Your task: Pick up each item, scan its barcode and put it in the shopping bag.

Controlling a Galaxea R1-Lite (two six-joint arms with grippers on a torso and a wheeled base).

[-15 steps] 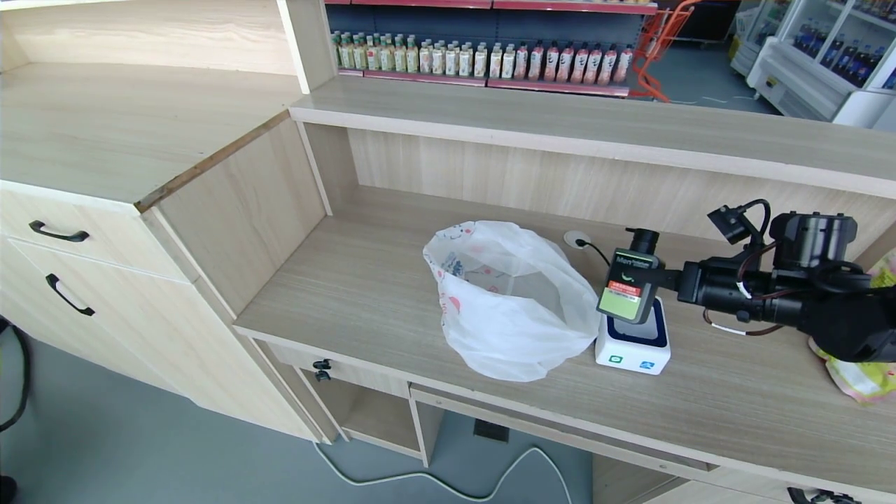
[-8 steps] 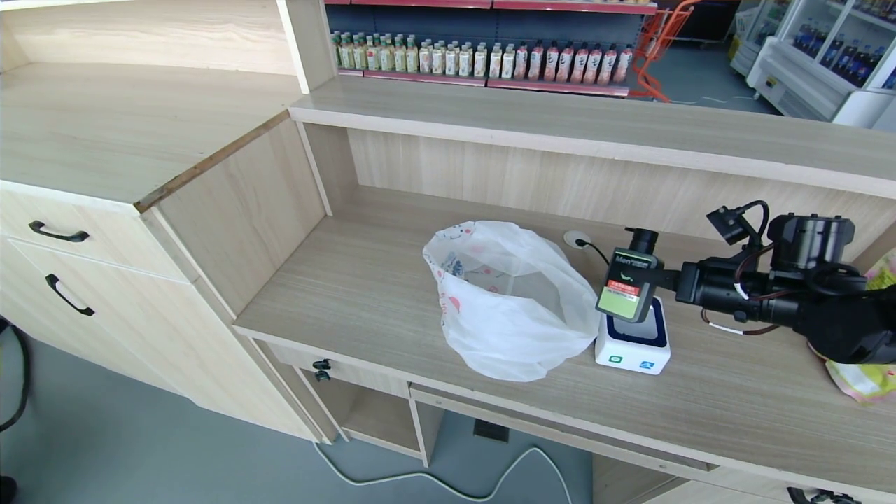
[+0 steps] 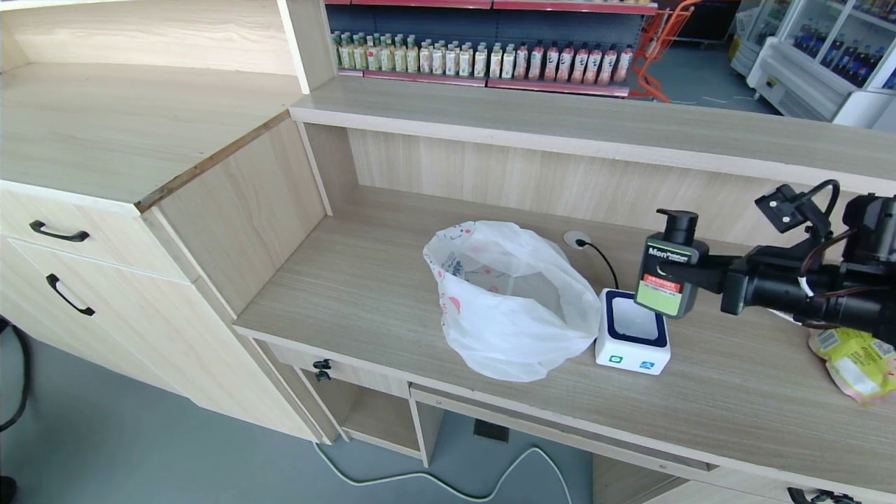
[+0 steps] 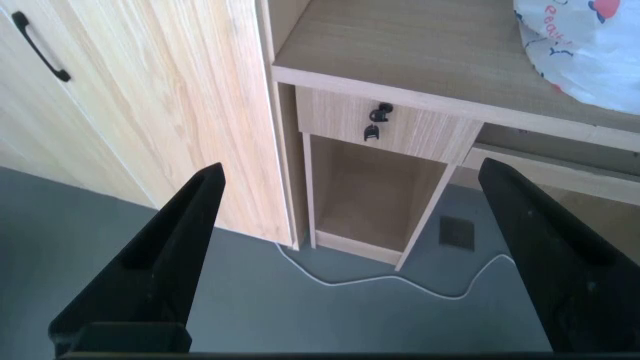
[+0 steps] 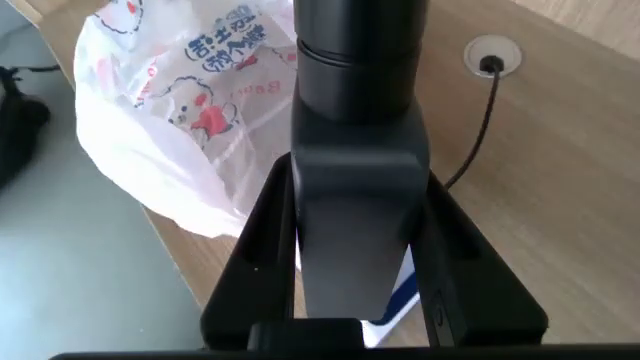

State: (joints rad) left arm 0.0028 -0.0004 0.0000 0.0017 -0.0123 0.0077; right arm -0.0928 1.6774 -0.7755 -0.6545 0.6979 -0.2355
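Observation:
My right gripper point(image 3: 691, 269) is shut on a black pump bottle point(image 3: 668, 276) with a green and red label, holding it upright just above and right of the white barcode scanner point(image 3: 632, 334). In the right wrist view the bottle point(image 5: 355, 180) sits between both fingers point(image 5: 250, 270), with the scanner point(image 5: 402, 290) partly hidden beneath it. The white shopping bag point(image 3: 507, 301) stands open left of the scanner, touching it. My left gripper point(image 4: 350, 170) hangs open above the counter's level, facing the cabinet front and the floor.
A yellow-green snack packet point(image 3: 850, 360) lies at the counter's right edge under my right arm. A cable runs from the scanner to a grommet point(image 3: 578, 240) near the back wall. A raised shelf runs across the back. A drawer lock point(image 4: 374, 112) shows below the counter.
My right gripper has carried the bottle to the right and slightly up, off the scanner's glass, which now shows uncovered. The bag and scanner have not moved.

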